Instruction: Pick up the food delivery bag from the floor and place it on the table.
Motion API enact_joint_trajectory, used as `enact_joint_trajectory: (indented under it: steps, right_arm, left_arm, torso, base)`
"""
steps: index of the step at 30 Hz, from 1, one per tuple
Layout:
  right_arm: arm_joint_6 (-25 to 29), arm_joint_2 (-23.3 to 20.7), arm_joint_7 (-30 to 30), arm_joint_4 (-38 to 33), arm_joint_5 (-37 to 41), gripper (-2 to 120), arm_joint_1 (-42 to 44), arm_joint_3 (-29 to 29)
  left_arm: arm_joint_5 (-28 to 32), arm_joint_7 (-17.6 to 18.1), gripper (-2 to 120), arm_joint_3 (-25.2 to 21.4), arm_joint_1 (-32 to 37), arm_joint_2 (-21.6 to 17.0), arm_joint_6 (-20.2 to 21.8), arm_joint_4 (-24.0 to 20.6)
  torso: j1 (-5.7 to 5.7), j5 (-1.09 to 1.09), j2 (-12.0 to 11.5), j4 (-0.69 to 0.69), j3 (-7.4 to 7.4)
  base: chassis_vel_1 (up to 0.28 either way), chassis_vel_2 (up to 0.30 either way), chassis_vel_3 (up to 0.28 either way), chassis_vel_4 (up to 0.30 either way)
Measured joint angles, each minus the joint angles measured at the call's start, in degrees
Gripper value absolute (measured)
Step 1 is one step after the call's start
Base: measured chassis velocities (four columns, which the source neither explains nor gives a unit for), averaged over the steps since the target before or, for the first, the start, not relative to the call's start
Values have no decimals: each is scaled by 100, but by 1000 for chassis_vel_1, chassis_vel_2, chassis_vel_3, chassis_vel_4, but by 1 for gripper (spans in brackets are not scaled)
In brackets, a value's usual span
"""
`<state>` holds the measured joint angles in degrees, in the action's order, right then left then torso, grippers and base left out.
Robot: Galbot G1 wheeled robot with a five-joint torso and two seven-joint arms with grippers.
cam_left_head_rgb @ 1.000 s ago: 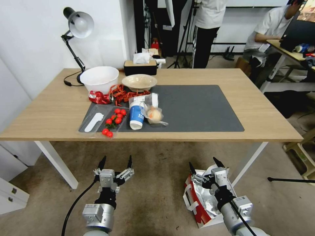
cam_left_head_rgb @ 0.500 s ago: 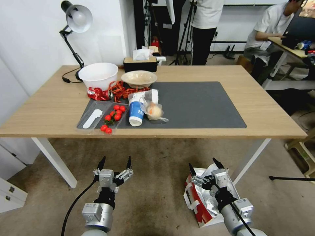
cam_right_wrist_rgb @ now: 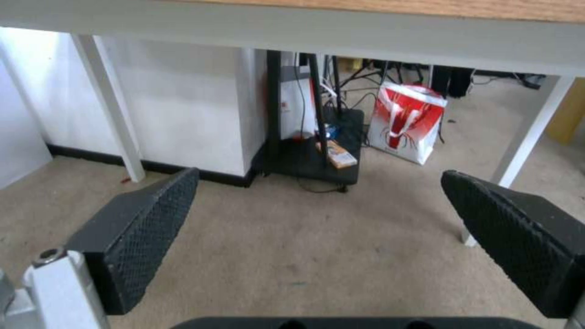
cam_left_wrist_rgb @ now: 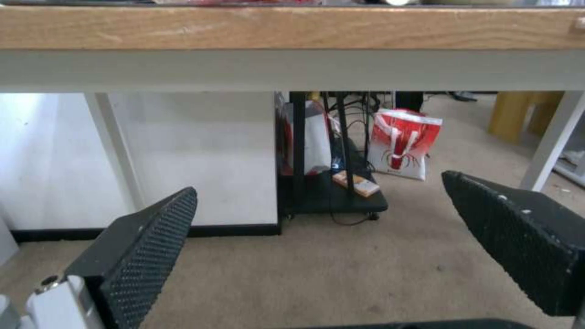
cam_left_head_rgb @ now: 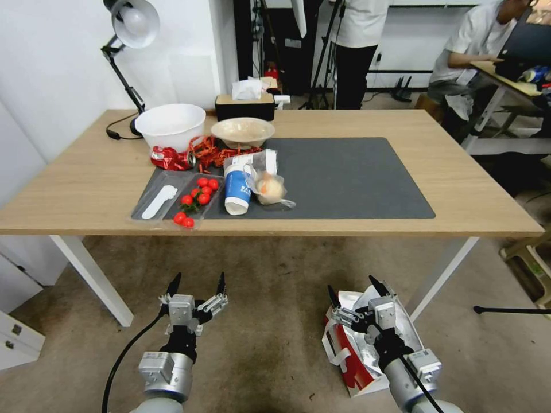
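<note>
An office or lab room: a wood-topped surface with a desk lamp, carpeted floor, camera tripods behind, and a laptop desk to the right.

Red-white food delivery bag, open, on floor

The food delivery bag sits on the floor, near the front right leg of the surface. The right gripper is right above the bag. The left gripper is off to the left, over bare floor. On the surface, a mat lies in the middle, with bowls behind its left end.
</note>
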<state>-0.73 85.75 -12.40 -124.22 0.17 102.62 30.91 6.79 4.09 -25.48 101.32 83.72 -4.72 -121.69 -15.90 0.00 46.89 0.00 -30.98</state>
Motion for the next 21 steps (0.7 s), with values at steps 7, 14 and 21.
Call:
enact_joint_trajectory:
  steps: [7, 14, 21]
  right_arm:
    - [111, 36, -7, 35, -11, 100, -11, -3]
    - [396, 70, -11, 129, -11, 100, -30, 3]
    - [582, 89, -11, 203, -5, 100, -29, 23]
  left_arm:
    - [53, 5, 100, 14, -5, -5, 12, 4]
    - [53, 3, 100, 39, 3, 26, 20, 4]
    - [63, 2, 100, 17, 7, 31, 24, -19]
  torso:
    - [65, 0, -156, 0, 91]
    - [146, 0, -356, 0, 208]
    - [209, 0, -510, 0, 300]
  base:
    - [0, 0, 0, 0]
    - [0, 0, 0, 0]
    - [0, 0, 0, 0]
